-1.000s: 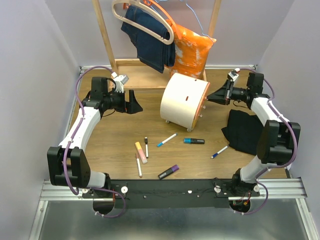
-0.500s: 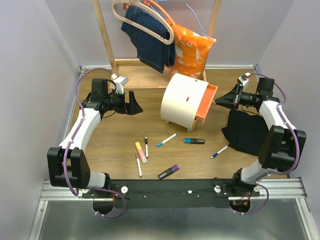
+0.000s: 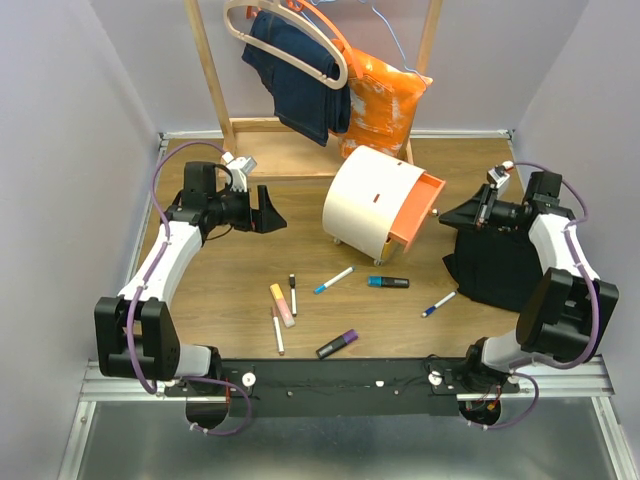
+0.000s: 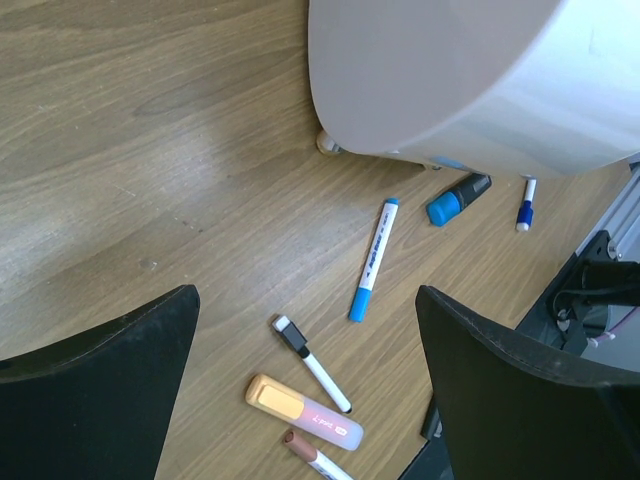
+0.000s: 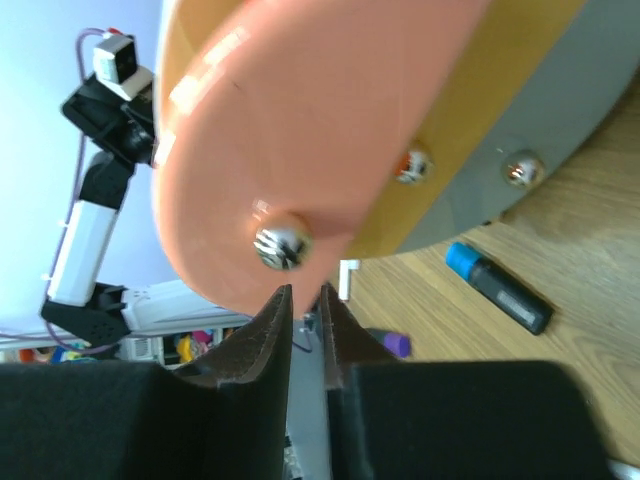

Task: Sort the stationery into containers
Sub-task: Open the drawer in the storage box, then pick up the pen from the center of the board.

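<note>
drawer (image 3: 415, 210) stood pulled out, ready for pens (image 4: 373, 260).
right gripper (image 5: 306, 295) narrow, empty, just off the knob (image 5: 280, 245); left gripper (image 4: 307, 300) wide above bare table left of the cabinet, idle.

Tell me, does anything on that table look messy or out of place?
Yes. Pens and markers lie scattered loose across the wooden table in front of the cream cabinet, whose orange drawer stands pulled out. A dark cloth sits crumpled on the right side.
</note>
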Controlling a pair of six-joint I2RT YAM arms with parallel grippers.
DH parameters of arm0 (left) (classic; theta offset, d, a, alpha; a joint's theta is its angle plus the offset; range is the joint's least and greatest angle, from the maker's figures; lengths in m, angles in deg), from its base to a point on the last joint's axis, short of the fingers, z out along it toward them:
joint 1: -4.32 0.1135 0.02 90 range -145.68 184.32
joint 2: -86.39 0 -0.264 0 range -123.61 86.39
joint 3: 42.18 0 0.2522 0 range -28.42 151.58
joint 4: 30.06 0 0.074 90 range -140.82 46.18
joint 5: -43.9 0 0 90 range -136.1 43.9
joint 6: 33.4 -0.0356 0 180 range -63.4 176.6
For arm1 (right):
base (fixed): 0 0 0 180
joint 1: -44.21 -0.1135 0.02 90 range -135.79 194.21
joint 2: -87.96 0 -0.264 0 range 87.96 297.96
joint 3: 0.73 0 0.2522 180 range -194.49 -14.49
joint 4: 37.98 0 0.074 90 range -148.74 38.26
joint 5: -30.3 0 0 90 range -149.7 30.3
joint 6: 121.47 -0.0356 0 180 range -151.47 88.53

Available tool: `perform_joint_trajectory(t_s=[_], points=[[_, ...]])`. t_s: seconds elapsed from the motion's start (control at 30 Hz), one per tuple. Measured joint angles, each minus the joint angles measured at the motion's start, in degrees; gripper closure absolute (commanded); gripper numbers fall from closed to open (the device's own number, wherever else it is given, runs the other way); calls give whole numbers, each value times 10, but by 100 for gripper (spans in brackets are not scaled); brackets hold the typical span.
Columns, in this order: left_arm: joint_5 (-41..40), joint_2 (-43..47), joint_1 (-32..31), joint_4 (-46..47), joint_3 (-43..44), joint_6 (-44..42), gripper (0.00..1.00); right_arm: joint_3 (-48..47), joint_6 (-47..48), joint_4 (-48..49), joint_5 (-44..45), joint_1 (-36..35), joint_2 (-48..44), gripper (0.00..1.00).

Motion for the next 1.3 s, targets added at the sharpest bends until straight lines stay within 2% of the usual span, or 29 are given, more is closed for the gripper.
perform_joint_trajectory(t_s=[0.13,0.27,0.33,0.83,0.97,1.03,1.1,1.23,1.3], points=[[2,8,0,6,-7,4,1,10,32,-33,14,12,-2,84],[5,12,0,12,-16,7,1,12,64,-63,27,18,-2,60],[5,14,0,18,-22,9,1,12,74,-75,23,19,-2,56],[9,26,0,29,-35,17,2,-42,87,-99,-32,19,0,55],[8,29,0,26,-35,11,2,-138,178,-188,-14,19,7,53],[3,32,0,17,-35,0,2,-207,294,-266,17,19,6,52],[-4,38,-1,2,-35,-18,1,-239,372,-306,47,19,-5,47],[-30,54,-34,-39,-35,-88,1,-212,535,-370,142,17,-97,44],[-43,64,-66,-57,-36,-120,1,-195,572,-388,170,16,-143,44]])
